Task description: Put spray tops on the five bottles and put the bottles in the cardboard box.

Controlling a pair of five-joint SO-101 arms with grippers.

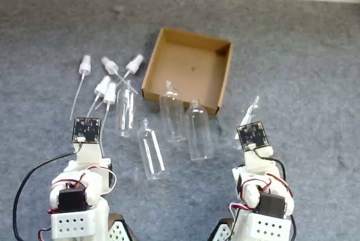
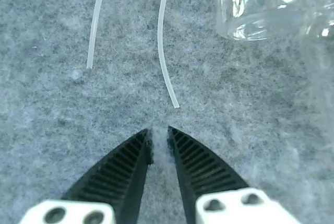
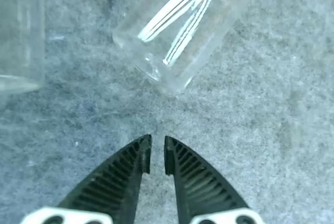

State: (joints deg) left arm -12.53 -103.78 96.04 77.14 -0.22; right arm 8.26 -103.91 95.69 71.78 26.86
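Clear bottles (image 1: 151, 151) are judged light, rigid, slippery; grip mid-body; spray tops (image 1: 109, 92) light, dip tubes (image 2: 158, 36) flexible; grip the head; left jaws and right jaws closed, empty.

Left arm (image 1: 79, 196), right arm (image 1: 260, 199), jaws closed

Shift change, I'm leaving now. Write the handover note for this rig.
Grippers: left gripper and right gripper are both shut and empty, over the carpet.
Things: five spray tops lie loose left of the box. Five bottles lie uncapped on the carpet, one of them by the right arm.
Done: nothing; the box is empty.
Left: cap all five, then box all five.
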